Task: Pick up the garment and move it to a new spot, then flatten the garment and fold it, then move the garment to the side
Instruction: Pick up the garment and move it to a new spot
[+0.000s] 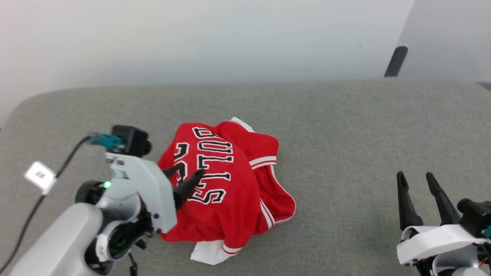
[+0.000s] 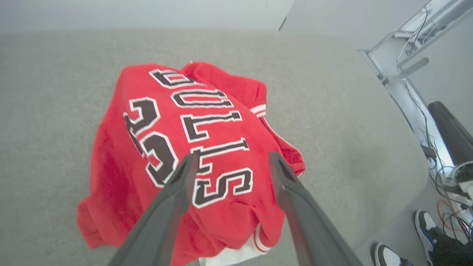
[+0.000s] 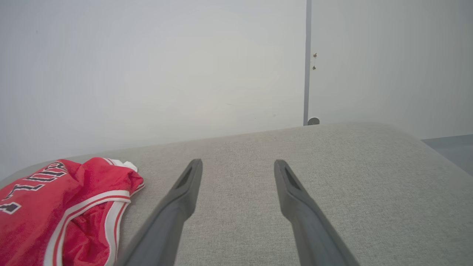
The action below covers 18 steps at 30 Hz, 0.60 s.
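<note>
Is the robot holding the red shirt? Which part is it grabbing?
Nothing is held. The left gripper is open, its fingers spread over the crumpled garment with no cloth pinched between them. The right gripper is open too, away from it.

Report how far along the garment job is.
Done: nothing certain. The garment lies bunched in a heap on the grey cushion, and whether that is its new spot cannot be told. In hand: the left tool stands open over the lettering, holding nothing; the right tool is open, apart to the side. Left: flattening, folding, moving aside.
</note>
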Available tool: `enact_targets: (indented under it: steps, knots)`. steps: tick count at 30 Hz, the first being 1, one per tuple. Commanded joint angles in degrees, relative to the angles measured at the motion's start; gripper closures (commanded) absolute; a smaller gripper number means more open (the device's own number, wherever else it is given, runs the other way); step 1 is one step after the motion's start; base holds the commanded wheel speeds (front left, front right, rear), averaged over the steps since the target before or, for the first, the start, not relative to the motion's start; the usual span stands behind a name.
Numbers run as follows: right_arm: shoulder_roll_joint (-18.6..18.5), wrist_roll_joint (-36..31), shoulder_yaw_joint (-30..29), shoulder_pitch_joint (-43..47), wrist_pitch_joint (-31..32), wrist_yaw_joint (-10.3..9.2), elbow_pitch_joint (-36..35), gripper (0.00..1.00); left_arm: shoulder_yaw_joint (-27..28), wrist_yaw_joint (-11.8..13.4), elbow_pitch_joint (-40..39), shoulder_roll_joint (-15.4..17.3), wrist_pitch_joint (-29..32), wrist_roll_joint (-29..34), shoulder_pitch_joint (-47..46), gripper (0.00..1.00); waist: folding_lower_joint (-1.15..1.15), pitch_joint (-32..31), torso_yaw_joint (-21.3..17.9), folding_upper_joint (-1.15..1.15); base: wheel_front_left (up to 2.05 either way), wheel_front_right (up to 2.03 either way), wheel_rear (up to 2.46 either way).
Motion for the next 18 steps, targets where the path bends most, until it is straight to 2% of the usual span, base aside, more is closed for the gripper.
enact_targets:
  steps: [1, 8, 18]
  knots:
    - [0.11, -0.28, 0.2, 0.88, 0.2, 0.0, -0.15, 0.0, 0.72, -0.09, -0.42, 0.46, -1.2, 0.18, 1.1, 0.0, 0.0, -2.28, 1.92, 0.0, 0.0, 0.0, 0.0]
    - [0.12, -0.2, 1.3, 2.57, 1.31, 0.0, -0.89, 0.0, 6.15, -1.79, -2.81, 2.59, -11.72, 1.98, 4.99, 0.0, 0.0, -5.22, 4.63, 0.0, 0.0, 0.0, 0.0]
    - [0.12, 0.16, 1.8, 3.87, 1.61, 0.0, -0.89, 0.0, 12.21, -2.69, -4.63, 5.16, -26.46, 5.62, 14.47, 0.0, 0.0, -7.75, 7.71, 0.0, 0.0, 0.0, 0.0]
